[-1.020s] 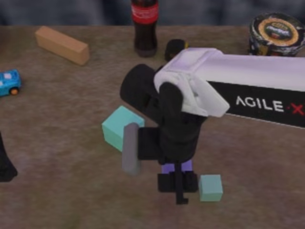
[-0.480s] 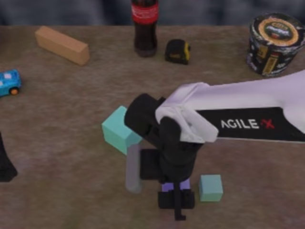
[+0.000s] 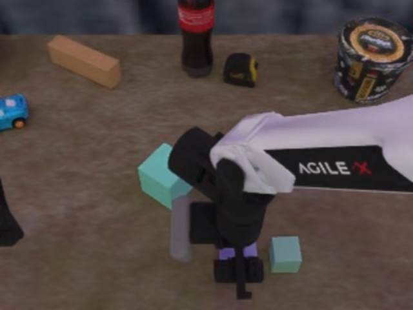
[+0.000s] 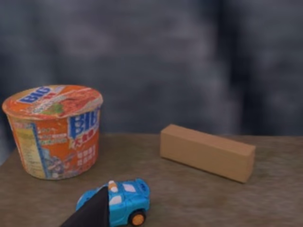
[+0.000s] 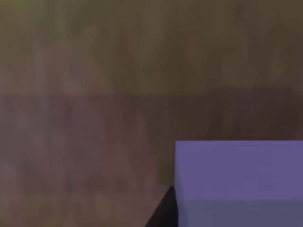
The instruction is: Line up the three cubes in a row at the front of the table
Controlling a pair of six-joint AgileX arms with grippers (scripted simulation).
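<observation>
**A:** The right end effector (image 3: 239, 270) is down at the front of the desk (image 3: 97, 213), right over the lavender cube (image 3: 237, 251), with the small pale teal cube (image 3: 286, 254) just beside it on the right. How should this step go?

**B:** I judge this to be the setting-down of the lavender cube in the row. Done well, the cube sits flat on the desk before the fingers let go, its faces square to the small cube's, with a narrow gap so the two do not bump. Then the arm lifts straight up so nothing drags.

**A:** Are the fingers pinching it?

**B:** I cannot tell. From above the wrist hides most of the cube, and the right wrist view shows only the cube's purple face (image 5: 239, 182) beside a dark sliver of one finger (image 5: 163, 213).

**A:** And the large teal cube (image 3: 158, 175)?

**B:** Farther back and to the left, partly under the arm, not yet in the row.

**A:** What does the left wrist view add?

**B:** An orange noodle cup (image 4: 53, 130), which the top view does not show. It also sees the blue toy car (image 4: 118, 201) and the tan wooden block (image 4: 207, 151) from the side. The left end effector (image 3: 8, 226) is parked at the left edge; I cannot tell its state either.
</observation>
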